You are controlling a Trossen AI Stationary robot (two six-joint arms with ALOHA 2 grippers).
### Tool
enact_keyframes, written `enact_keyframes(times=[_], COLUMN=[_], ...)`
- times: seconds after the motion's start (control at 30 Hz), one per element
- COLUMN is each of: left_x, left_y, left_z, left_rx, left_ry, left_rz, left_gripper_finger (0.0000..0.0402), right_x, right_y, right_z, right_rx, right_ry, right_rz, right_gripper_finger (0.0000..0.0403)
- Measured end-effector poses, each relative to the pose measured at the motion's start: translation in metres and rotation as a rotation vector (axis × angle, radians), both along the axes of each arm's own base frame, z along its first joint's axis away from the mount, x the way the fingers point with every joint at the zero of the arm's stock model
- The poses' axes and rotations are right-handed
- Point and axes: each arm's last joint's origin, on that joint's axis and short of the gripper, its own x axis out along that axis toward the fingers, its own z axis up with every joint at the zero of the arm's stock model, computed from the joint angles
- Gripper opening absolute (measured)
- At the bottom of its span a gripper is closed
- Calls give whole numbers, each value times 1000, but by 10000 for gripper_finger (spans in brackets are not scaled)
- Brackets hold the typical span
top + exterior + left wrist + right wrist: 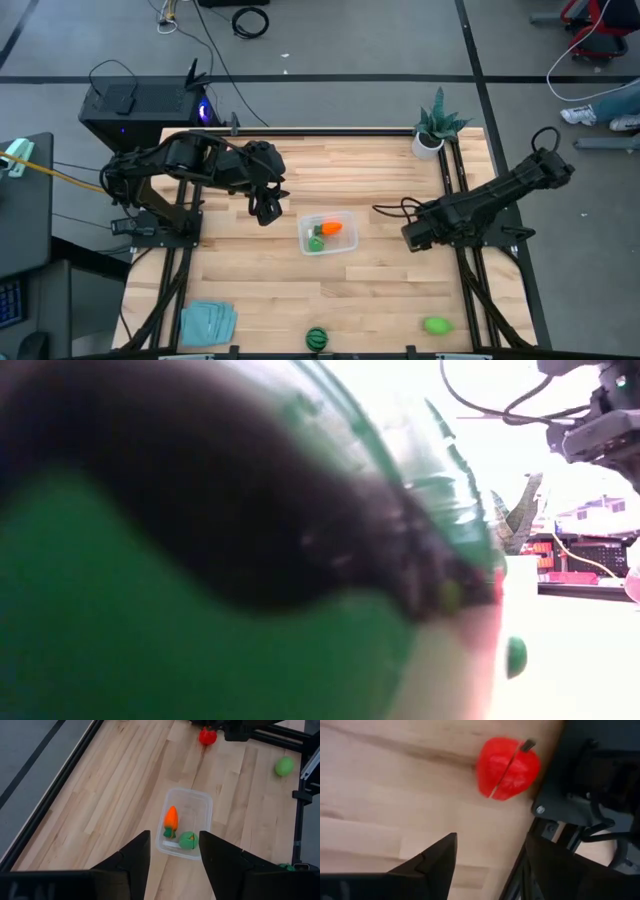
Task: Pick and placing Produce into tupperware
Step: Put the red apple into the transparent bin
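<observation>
The clear tupperware sits mid-table and holds the orange carrot and a green piece. My left gripper hovers open, just left of it. My right gripper is open at the table's right side, above the red piece, which lies on the wood beside the dark frame rail. A light green piece and the dark green striped ball lie near the near edge. The peach ball is out of view.
A folded teal cloth lies at the near left corner. A potted plant stands at the far right corner. Dark frame rails run along the table's right side. The striped ball blocks most of the low view.
</observation>
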Motion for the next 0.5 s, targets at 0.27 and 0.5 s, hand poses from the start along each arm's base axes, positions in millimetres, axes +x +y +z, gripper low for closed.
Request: enact_keyframes(times=[0.27,0.5], left_x=[0,1], left_y=[0,0], left_z=[0,1], left_rx=[0,-3], left_ry=[-1,-16], left_rz=[-1,0], left_gripper_finger=[173,178], right_x=[5,6], right_y=[-1,-2], right_z=[8,3], right_rx=[19,-27], right_ry=[-58,-82], right_rz=[0,-59], right_gripper_finger=[246,249])
